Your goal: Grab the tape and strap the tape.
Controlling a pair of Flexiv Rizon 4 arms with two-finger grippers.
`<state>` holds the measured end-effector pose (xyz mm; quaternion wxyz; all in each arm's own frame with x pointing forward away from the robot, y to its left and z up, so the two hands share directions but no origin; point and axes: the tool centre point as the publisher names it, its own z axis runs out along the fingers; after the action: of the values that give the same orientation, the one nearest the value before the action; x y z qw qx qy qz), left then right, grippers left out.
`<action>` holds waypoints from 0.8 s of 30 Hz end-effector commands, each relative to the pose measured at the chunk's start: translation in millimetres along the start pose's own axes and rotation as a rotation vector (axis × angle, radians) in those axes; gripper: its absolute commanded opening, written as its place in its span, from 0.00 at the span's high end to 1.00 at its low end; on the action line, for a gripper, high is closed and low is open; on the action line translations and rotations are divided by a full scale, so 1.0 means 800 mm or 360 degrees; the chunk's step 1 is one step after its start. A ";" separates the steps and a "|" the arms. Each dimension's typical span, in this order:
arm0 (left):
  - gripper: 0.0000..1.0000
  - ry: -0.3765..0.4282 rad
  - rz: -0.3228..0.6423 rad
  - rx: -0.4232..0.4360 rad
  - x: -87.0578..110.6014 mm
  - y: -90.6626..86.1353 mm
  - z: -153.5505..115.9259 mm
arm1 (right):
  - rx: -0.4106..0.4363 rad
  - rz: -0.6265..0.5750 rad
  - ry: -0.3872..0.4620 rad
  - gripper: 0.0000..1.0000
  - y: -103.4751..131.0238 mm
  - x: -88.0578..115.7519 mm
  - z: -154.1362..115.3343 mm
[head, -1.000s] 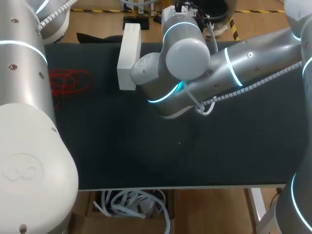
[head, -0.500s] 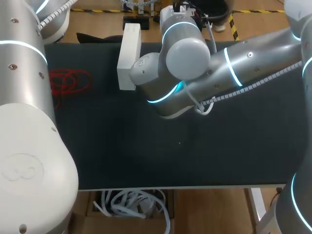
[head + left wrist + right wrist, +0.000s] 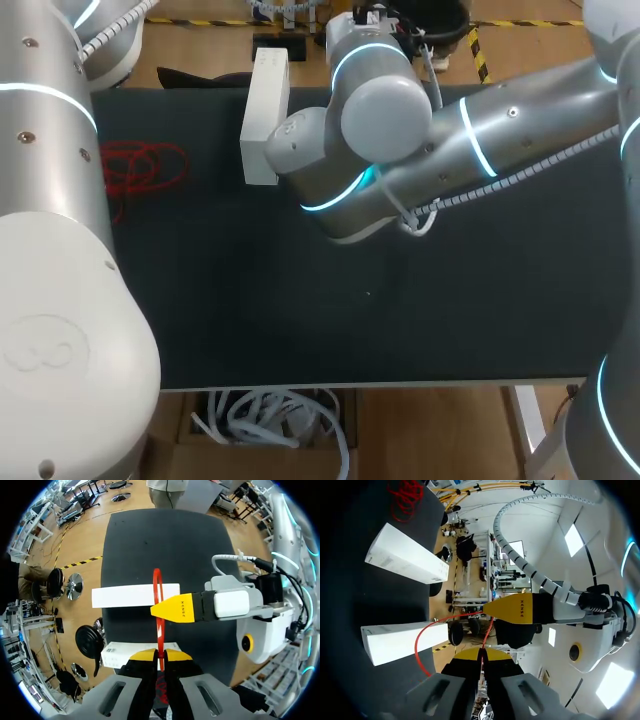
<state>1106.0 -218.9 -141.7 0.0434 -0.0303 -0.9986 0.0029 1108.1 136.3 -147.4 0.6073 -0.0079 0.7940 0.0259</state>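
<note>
Hardly moved since a second ago, both arms kept in place over the table (image 3: pixel 300 330): probably a pause in the middle of strapping. Holding the red tape (image 3: pixel 159 625) pinched in the nearly closed left gripper (image 3: pixel 160 655) and likewise in the right gripper (image 3: pixel 481 655). Stretched ahead from both, looped loosely in the air.
</note>
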 end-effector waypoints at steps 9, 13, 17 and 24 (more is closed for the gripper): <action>1.00 0.0006 0.0001 -0.0006 -0.001 -0.001 -0.002 | -0.0022 -0.0011 0.0016 1.00 -0.001 -0.003 -0.002; 1.00 0.0006 0.0001 -0.0006 -0.001 -0.001 -0.002 | -0.0041 -0.0012 0.0013 1.00 0.002 -0.005 -0.002; 1.00 0.0006 0.0001 -0.0006 -0.001 -0.001 -0.002 | -0.0055 0.0008 -0.0001 1.00 0.003 -0.009 -0.001; 1.00 0.0006 0.0001 -0.0006 -0.001 -0.001 -0.002 | -0.0073 0.0008 -0.0002 1.00 0.005 -0.011 -0.002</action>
<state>1106.0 -218.2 -141.5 0.0435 -0.0302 -0.9986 0.0032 1109.7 141.8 -142.3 0.6118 -0.0163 0.7896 0.0442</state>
